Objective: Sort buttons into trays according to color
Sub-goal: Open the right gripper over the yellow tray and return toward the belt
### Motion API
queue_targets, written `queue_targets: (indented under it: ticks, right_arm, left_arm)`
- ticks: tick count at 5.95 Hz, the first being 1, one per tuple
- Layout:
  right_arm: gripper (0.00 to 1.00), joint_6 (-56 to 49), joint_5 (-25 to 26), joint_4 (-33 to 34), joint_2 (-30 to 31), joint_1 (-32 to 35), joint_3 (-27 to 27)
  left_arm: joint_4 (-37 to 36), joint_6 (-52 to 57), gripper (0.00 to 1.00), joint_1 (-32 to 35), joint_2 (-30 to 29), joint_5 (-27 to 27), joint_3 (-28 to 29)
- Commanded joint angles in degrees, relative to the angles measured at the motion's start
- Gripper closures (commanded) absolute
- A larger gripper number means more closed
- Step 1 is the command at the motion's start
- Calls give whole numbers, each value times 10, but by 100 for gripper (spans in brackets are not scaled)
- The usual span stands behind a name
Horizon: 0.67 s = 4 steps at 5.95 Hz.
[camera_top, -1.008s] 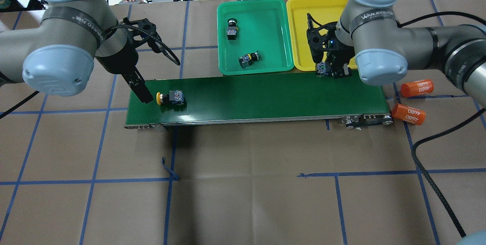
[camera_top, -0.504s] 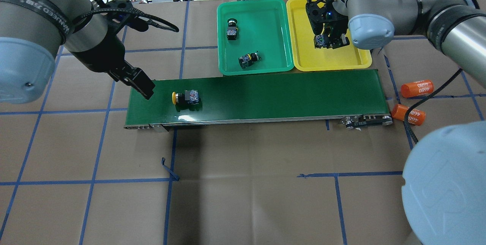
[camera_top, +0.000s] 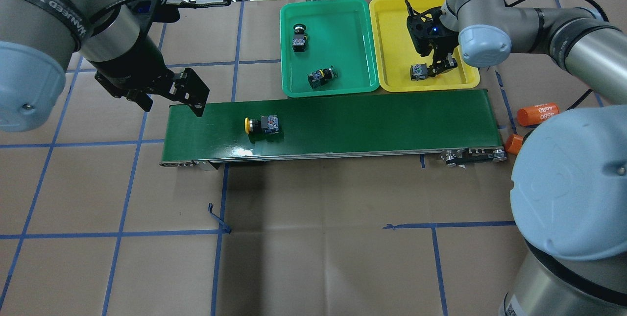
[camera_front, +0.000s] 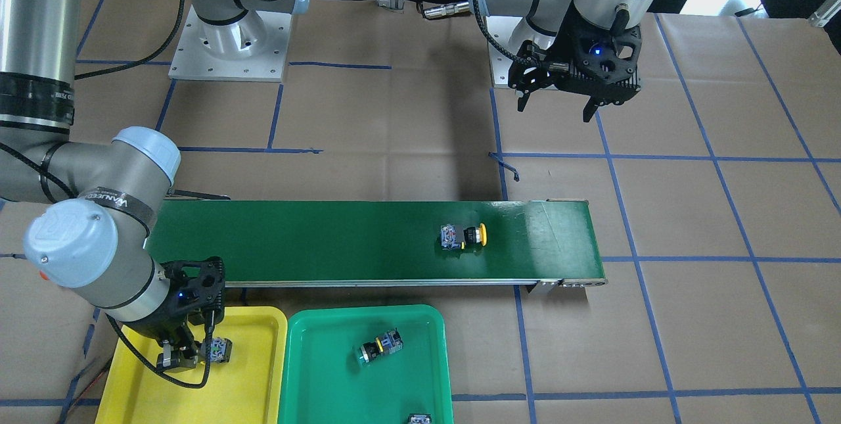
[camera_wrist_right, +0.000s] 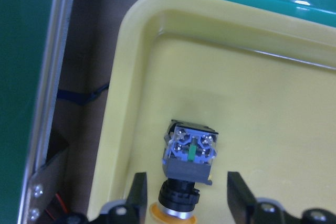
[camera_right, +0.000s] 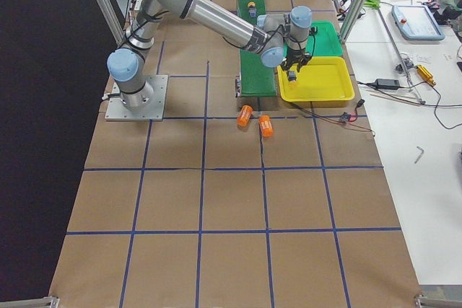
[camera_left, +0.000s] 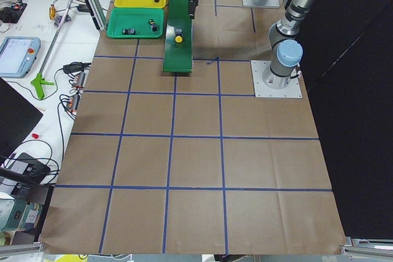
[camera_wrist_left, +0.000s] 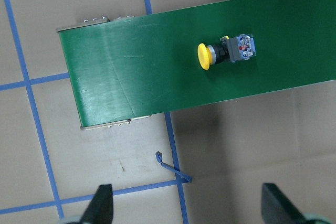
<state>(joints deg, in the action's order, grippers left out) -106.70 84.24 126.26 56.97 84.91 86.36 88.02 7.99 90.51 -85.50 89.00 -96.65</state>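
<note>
The right gripper (camera_wrist_right: 186, 182) stood over the yellow tray (camera_top: 392, 22), jaws spread either side of a yellow-capped button (camera_wrist_right: 190, 156) that appeared to rest on the tray floor. The left gripper (camera_top: 173, 108), jaws spread, hung above the conveyor belt (camera_top: 367, 120) end. A second yellow button (camera_top: 263, 125) lay on the belt.

Front view's bottom edge chops off a button (camera_front: 418, 419) in the green tray (camera_front: 328, 391), so no telling its cap colour. Overhead, lower right, an orange cylinder (camera_top: 512, 143) sits half behind the right arm (camera_top: 568, 183). The right wrist view crops the button (camera_wrist_right: 190, 153) between the jaws at its cap, bottom edge.
</note>
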Motion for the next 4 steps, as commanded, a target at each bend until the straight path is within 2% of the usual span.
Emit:
queue_targets:
  ticks: [1, 3, 4]
  right_arm:
    - [0, 16, -8, -10, 21, -1, -20]
    - [0, 105, -7, -143, 107, 25, -15]
    - [0, 193, -6, -213, 138, 71, -12]
  left_arm:
    - [8, -10, 1, 2, -2, 18, 2]
    - [8, -3, 1, 1, 2, 18, 1]
    - [8, -2, 1, -4, 8, 16, 3]
